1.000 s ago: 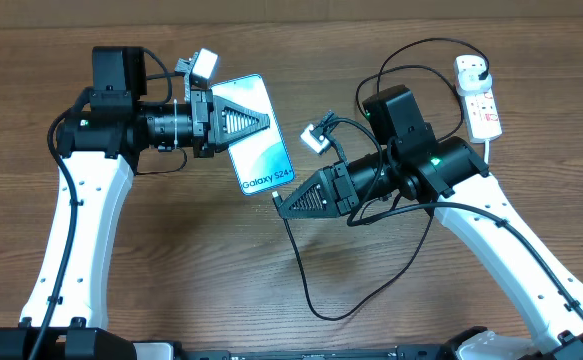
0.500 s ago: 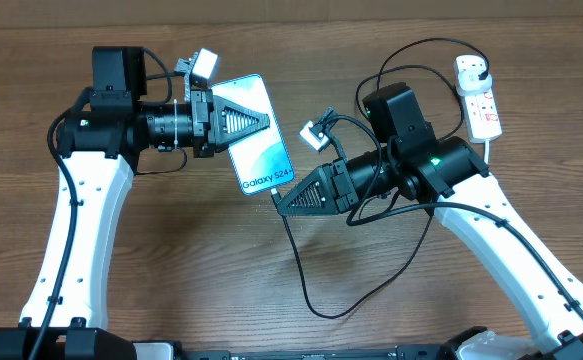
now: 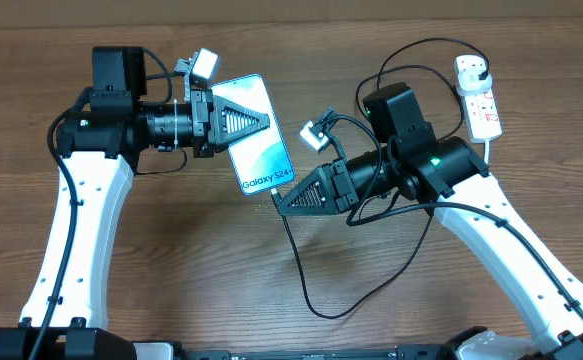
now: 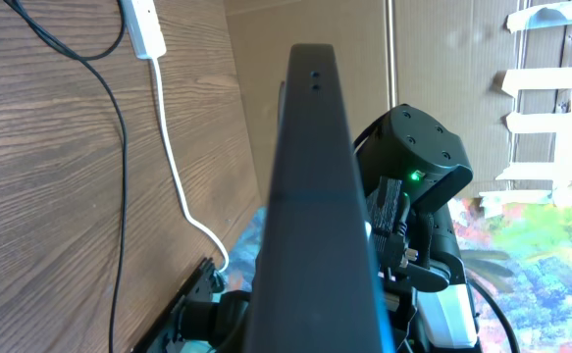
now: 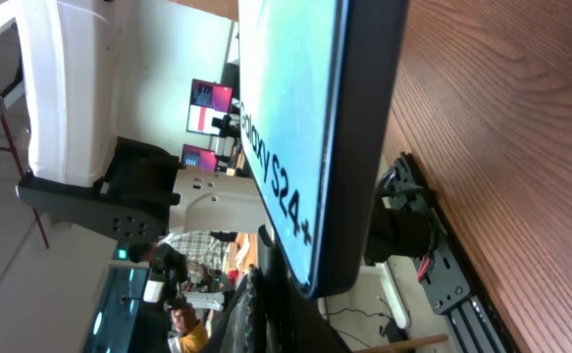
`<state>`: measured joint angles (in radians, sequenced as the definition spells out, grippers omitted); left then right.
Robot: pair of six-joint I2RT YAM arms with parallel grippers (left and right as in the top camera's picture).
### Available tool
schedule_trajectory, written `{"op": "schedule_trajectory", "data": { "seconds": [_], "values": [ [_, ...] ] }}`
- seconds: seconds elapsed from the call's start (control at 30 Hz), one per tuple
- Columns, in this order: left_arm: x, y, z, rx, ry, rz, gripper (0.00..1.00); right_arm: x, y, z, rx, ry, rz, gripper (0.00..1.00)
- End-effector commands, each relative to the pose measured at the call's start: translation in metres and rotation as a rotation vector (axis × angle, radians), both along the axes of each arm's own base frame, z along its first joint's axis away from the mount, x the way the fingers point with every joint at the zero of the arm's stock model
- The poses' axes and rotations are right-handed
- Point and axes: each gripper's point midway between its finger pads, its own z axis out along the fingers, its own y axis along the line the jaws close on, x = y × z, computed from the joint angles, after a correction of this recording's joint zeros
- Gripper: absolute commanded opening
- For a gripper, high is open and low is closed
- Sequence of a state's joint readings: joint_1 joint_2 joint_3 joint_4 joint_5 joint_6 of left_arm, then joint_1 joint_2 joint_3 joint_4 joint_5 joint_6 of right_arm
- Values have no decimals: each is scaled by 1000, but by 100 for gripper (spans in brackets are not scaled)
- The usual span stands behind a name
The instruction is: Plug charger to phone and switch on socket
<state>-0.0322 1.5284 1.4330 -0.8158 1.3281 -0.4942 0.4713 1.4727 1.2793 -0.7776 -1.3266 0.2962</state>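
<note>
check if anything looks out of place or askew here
Nothing is spilled or broken. The phone is slanted, pinched near one end by the left gripper, and the black cable sprawls in a loose loop under the right arm.

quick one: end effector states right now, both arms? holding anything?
Left end effector: closed, holding the phone.
Right end effector: closed, apparently pinching the charger at its connector end, at the phone's lower edge.
</note>
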Motion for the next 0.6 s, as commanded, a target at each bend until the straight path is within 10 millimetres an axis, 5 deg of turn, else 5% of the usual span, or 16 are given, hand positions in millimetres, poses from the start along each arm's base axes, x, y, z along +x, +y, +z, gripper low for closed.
{"op": "schedule_trajectory", "data": {
  "seconds": [0.0,0.57],
  "values": [
    [-4,-2,9,-31,-22,-27,4,-2,-1,18,26,-43,0,4],
    [-6,-2,12,-47,-21,-39,4,-2,-1,18,24,-36,-1,4]
  ]
}}
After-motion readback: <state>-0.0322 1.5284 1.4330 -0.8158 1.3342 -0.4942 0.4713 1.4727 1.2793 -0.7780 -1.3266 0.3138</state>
